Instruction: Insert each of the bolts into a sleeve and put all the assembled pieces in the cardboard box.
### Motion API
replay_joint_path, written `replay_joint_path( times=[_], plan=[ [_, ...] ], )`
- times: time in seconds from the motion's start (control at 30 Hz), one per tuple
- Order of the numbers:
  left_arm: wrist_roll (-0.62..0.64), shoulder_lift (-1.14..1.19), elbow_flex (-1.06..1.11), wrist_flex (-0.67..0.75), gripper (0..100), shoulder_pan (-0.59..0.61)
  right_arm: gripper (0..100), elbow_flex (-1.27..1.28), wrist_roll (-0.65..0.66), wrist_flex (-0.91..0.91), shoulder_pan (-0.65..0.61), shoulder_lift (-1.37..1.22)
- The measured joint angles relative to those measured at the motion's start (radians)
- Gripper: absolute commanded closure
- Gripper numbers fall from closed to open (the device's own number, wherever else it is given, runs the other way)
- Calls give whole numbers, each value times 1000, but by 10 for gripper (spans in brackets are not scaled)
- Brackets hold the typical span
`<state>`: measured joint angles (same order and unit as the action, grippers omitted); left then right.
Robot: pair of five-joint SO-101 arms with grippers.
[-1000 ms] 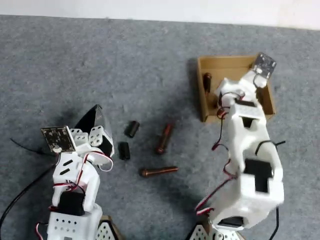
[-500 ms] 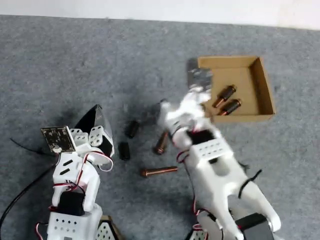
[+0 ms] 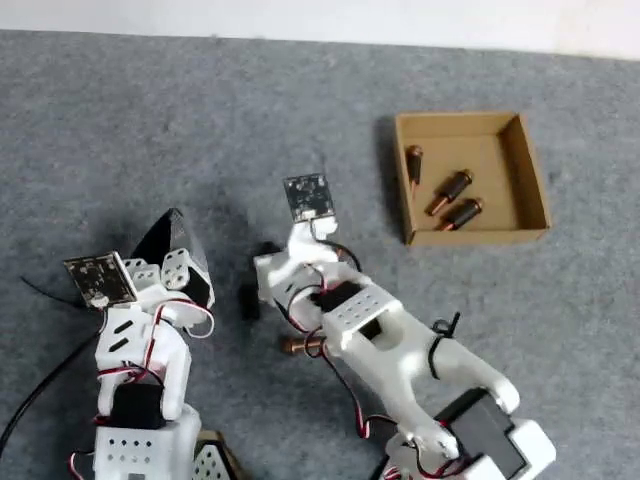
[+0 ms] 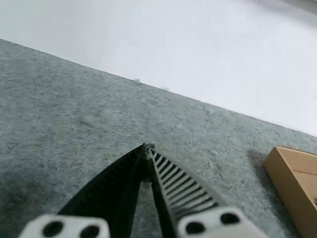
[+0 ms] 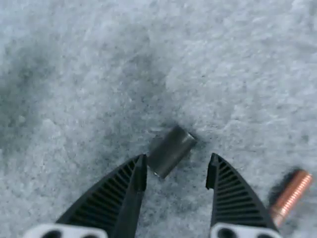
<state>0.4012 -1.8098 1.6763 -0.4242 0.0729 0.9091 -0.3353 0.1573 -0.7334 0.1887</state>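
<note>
My right gripper is open and hangs low over a dark sleeve, which lies on the carpet just past its fingertips. A copper bolt lies off to one side. In the high view the right arm reaches across the middle and covers part of a bolt; a second sleeve lies beside it. The cardboard box holds three assembled pieces, one along its wall. My left gripper is shut and empty, at the near left.
Grey carpet covers the table, with a white wall strip along the far edge. The box corner sits well away from the left gripper. Open carpet lies at the far left and between the arms and the box.
The right arm swung from over the box leftwards to the loose sleeves, uncovering the pieces in the box. The left arm shifted slightly to the left.
</note>
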Motion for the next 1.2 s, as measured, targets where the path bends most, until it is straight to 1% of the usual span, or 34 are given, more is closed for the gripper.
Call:
replay_joint_path(
  times=[0.23,0.4,0.5,0.73,0.83,1.03,1.2],
  plan=[
    [0,0,0,0,986,28,817,-15,0,-12,-34,-91],
    [0,0,0,0,986,28,816,-160,-80,-14,-38,-253],
    [0,0,0,0,986,28,816,-245,-92,-12,-38,-350],
    [0,0,0,0,986,28,817,-305,-97,-6,-37,-399],
    [0,0,0,0,986,28,817,-330,-97,64,-37,-399],
    [0,0,0,0,986,28,817,-430,-100,292,-37,-407],
    [0,0,0,0,986,28,817,-448,-100,374,-37,-407]
  ],
)
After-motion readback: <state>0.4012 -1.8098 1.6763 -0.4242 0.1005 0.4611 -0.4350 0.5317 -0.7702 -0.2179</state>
